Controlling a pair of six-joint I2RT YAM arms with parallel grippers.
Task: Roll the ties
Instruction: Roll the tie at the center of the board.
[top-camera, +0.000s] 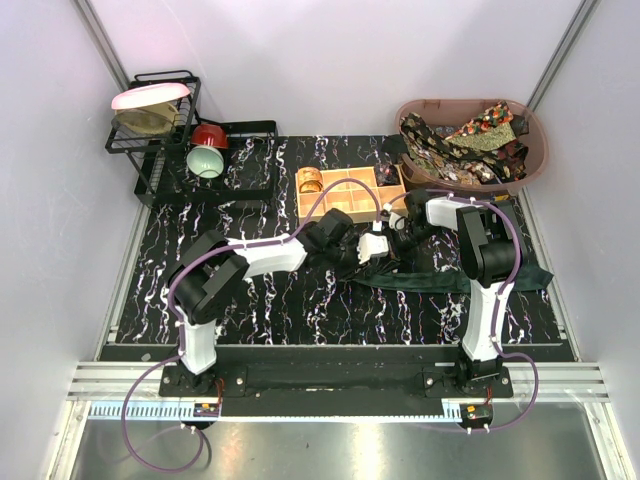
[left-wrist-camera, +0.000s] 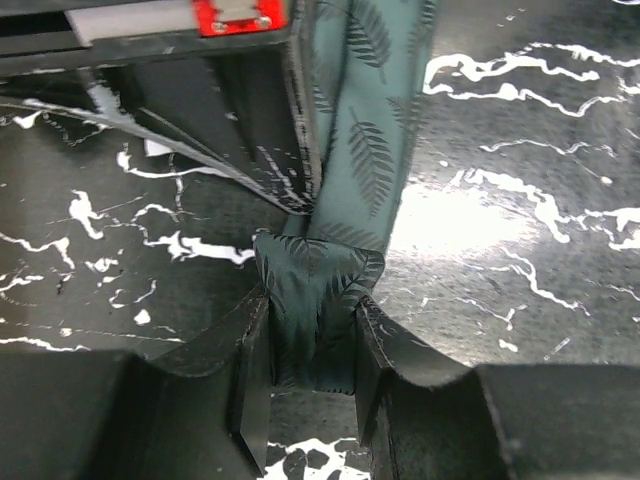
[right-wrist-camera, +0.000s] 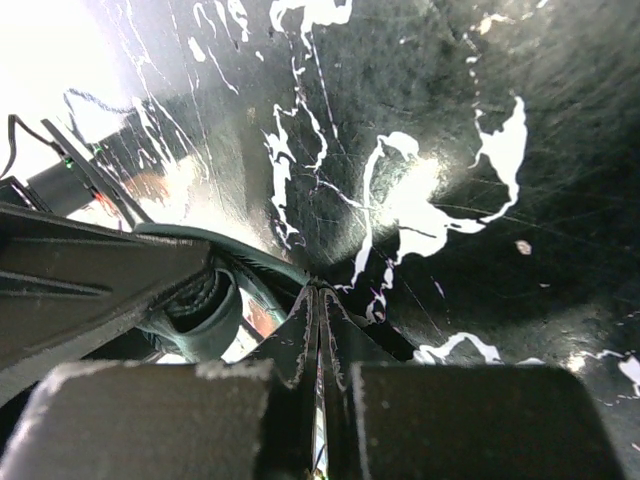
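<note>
Open table (top-camera: 270, 310) lies at my near left. The wooden box (top-camera: 350, 192) stands close behind my grippers. Both my arms bend inward and meet at the middle. My left gripper (left-wrist-camera: 312, 345) pinches a folded part of the green tie (left-wrist-camera: 370, 150), which runs across the black marbled top to the right. My right gripper (right-wrist-camera: 320, 340) has its fingers pressed together, low near that tie. Patterned ties (top-camera: 470, 140) fill the basket (top-camera: 535, 160) at the far right corner.
</note>
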